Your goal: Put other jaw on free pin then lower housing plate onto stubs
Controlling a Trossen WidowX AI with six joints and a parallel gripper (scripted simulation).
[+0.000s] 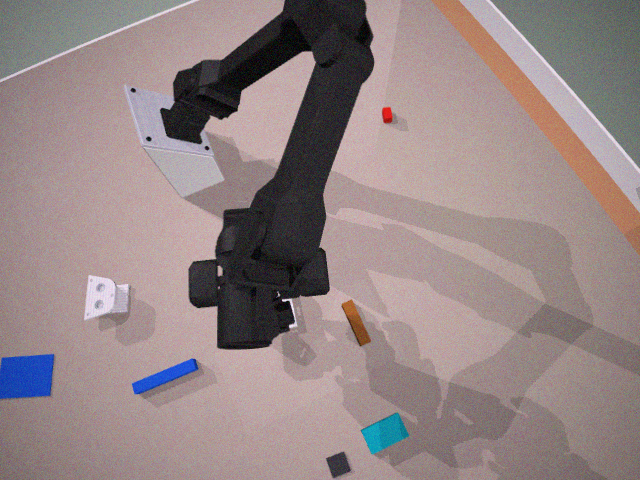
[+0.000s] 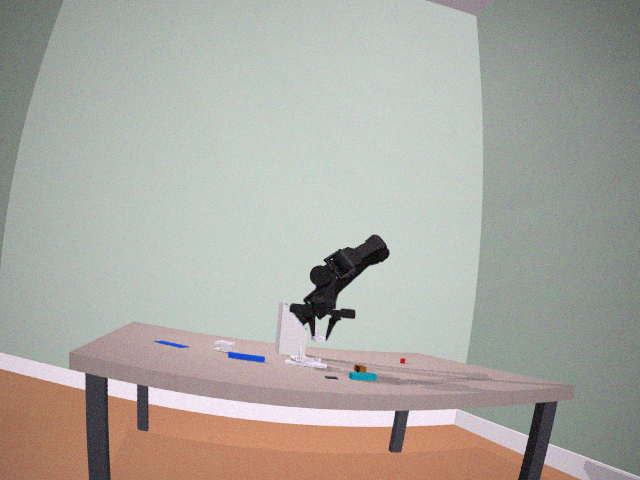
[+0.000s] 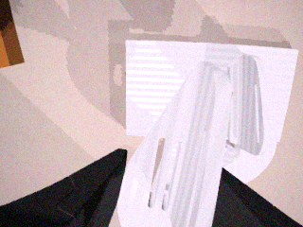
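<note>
My gripper [image 2: 320, 338] [image 3: 166, 165] is shut on a white ribbed jaw [image 3: 189, 142] with two slots, held above the table. In the wrist view its far end overlaps the white base [image 3: 279, 104] [image 2: 310, 364]; the gap in height cannot be told there, but the exterior view shows it raised above the base. The other jaw [image 3: 252, 106] stands on the base, to the right of the held one. The free pin is hidden. In the top view the gripper hides most of the base. The white housing plate [image 1: 98, 298] [image 2: 224, 345], with two round holes, rests apart on the table.
A blue bar [image 1: 165, 376] [image 2: 246, 357], blue sheet [image 1: 26, 376], orange block [image 1: 356, 322] [image 3: 10, 47], teal block [image 1: 385, 432] [image 2: 362, 377], dark square [image 1: 338, 464] and red cube [image 1: 387, 115] lie around. The arm's pale stand [image 1: 183, 170] [image 2: 290, 333] rises behind.
</note>
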